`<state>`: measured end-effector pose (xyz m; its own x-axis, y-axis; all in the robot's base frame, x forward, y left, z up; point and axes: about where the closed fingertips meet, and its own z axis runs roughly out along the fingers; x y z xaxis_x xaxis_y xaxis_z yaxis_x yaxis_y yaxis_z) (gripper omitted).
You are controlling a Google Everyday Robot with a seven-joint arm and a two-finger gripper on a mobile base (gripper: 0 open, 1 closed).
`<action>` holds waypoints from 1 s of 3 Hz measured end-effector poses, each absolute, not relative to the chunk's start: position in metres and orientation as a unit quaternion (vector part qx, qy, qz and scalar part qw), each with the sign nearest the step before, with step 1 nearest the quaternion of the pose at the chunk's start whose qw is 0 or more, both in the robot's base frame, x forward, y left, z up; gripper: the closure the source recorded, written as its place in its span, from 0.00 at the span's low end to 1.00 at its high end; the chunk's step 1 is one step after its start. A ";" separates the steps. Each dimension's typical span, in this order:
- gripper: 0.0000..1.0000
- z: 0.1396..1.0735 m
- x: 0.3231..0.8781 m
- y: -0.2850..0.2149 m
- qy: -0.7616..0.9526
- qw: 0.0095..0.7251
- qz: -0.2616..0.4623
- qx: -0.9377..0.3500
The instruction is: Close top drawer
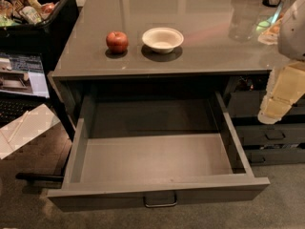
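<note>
The top drawer (157, 194) is wide, deep and dark grey, and it is pulled far out from under the grey countertop (157, 63). Its inside (157, 156) is empty. A small metal loop handle (160, 202) sits at the centre of its flat front, near the bottom of the view. My gripper (275, 106), cream-coloured, hangs at the right edge of the view. It is beside the drawer's right side wall (236, 137), above it and apart from it, and holds nothing that I can see.
A red apple (116, 41) and a white bowl (162, 38) stand on the countertop. A clear container (245, 13) stands at the back right. Narrower grey drawers (271, 137) are at the right. A black bin of snacks (35, 11), a screen (21, 75) and white paper (24, 128) are at the left.
</note>
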<state>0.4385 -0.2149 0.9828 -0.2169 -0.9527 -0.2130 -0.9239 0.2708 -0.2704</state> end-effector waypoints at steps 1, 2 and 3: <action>0.00 0.983 0.439 -0.215 0.779 0.170 -0.042 -0.602; 0.00 0.965 0.440 -0.223 0.776 0.169 -0.034 -0.607; 0.00 0.935 0.432 -0.237 0.783 0.161 -0.009 -0.601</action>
<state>0.4325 -0.2368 0.9352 -0.2259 -0.9439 -0.2410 -0.9382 0.2774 -0.2069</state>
